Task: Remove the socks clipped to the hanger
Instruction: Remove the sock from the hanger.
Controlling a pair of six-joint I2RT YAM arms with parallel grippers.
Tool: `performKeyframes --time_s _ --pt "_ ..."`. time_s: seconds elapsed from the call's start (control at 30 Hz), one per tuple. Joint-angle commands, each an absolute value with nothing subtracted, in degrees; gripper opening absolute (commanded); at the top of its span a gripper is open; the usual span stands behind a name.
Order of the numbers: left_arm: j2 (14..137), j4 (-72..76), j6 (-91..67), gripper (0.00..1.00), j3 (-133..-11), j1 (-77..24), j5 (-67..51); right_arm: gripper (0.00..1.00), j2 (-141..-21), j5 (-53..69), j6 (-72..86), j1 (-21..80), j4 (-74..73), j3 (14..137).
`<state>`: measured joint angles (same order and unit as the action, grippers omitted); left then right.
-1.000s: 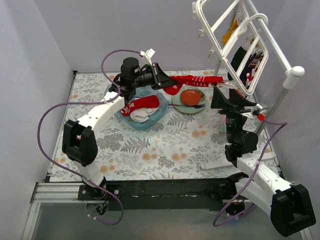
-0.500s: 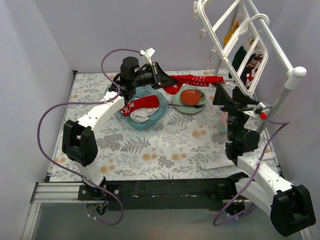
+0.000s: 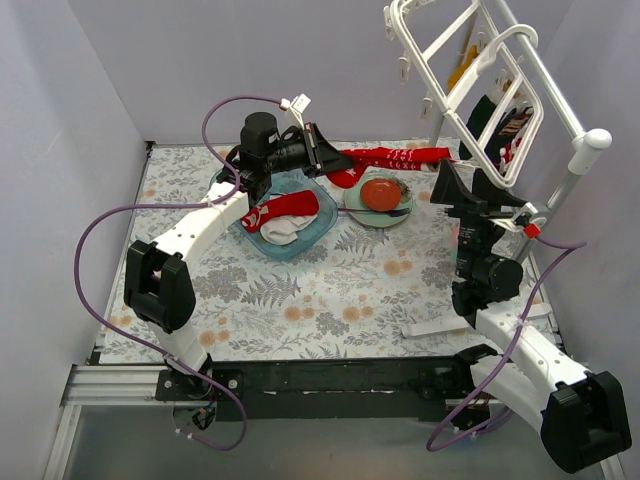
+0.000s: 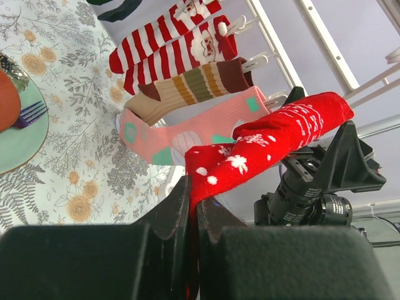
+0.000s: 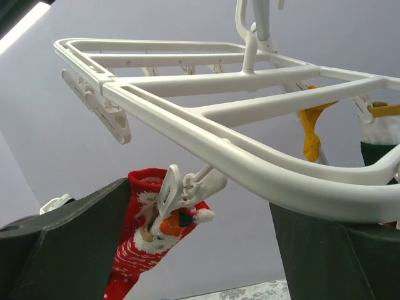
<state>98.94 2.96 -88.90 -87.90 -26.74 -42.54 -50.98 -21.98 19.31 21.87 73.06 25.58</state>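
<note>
Over the floral surface (image 3: 330,290), the right fingers (image 3: 478,195), wide open and empty, have risen toward the hanger (image 3: 500,60), while the left fingers (image 3: 322,157) pinch the red snowflake sock (image 3: 390,157) taut in mid-air beside it, its far end seemingly unclipped now.

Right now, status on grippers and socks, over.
Left gripper shut on red sock, stretched toward hanger. Right gripper open beneath it. Other socks clipped. Nothing blocking.

Plain lilac walls (image 3: 200,60), floral-patterned tabletop (image 3: 330,290)
</note>
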Motion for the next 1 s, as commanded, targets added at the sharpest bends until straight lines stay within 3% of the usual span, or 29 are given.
performKeyframes --time_s 0.0,0.2,0.7,0.97 --pt "98.26 1.93 -88.59 0.0 -89.74 -25.75 -41.75 0.97 -49.83 -24.26 18.37 21.53 89.83 29.62" --pt "98.35 2.11 -89.03 0.0 -89.38 -25.75 -41.66 0.89 -49.22 -24.17 18.28 21.45 85.88 30.85" --pt "98.52 2.81 -89.74 0.0 -88.42 -25.75 -41.49 0.53 -48.43 -23.64 18.63 21.53 78.14 33.49" --pt "98.52 3.25 -90.44 0.0 -88.24 -25.75 -41.4 0.17 -48.43 -23.03 19.16 21.53 75.5 34.36"
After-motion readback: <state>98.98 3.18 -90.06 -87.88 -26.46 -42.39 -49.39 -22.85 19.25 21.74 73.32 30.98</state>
